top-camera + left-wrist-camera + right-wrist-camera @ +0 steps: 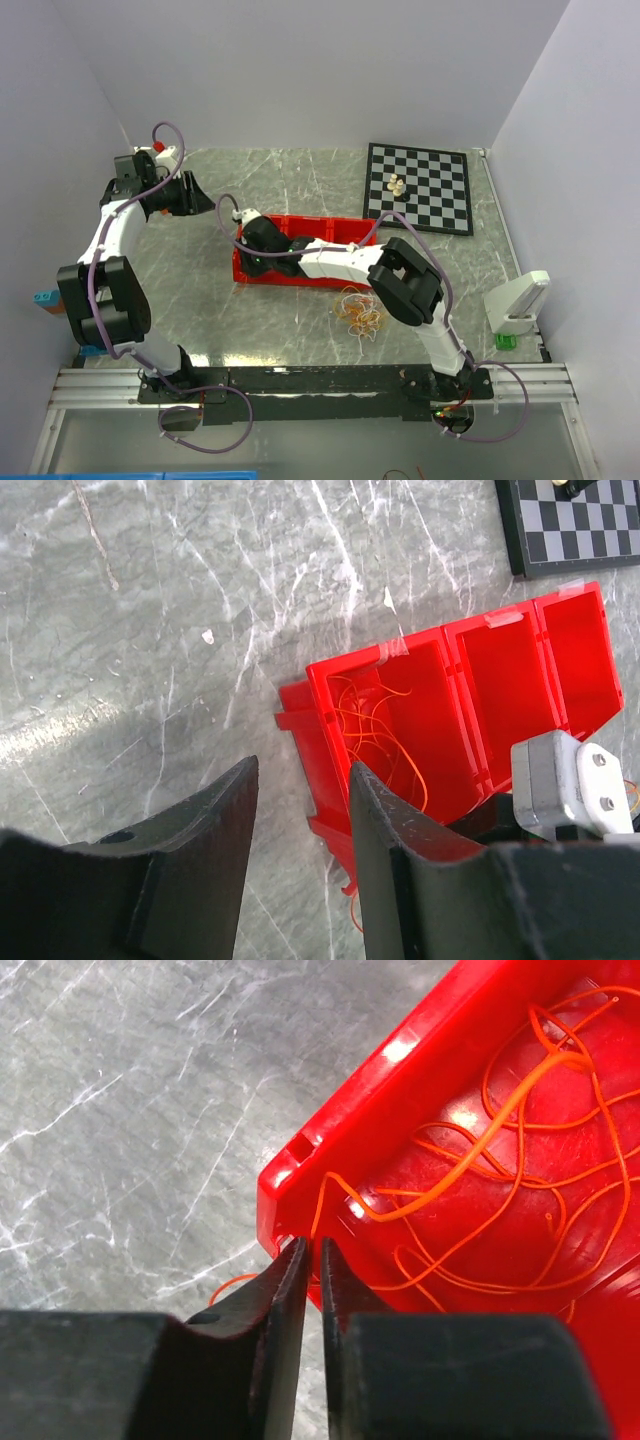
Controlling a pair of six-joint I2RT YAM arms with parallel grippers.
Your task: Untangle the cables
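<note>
Thin orange string-like cables (500,1150): light, limp, snag-prone, so best taken by one free strand. Two clumps: one in the end compartment of the one red plastic bin (350,1110), and one loose orange-yellow clump (362,312) on the grey marbled table (250,190) nearby. The right gripper (312,1260) pinches a strand at the bin's rim. The left gripper (303,780) has its jaws spread and is empty.

Cables in two lots: one binned, one loose

The orange cables (500,1160) lie in loose loops in the end compartment of the red bin (330,1130). One strand hooks over the rim and runs down between the right gripper (312,1247) fingers, which are nearly closed. A tangled yellow-orange-white clump (360,312) sits on the table (200,290) near the bin.
</note>
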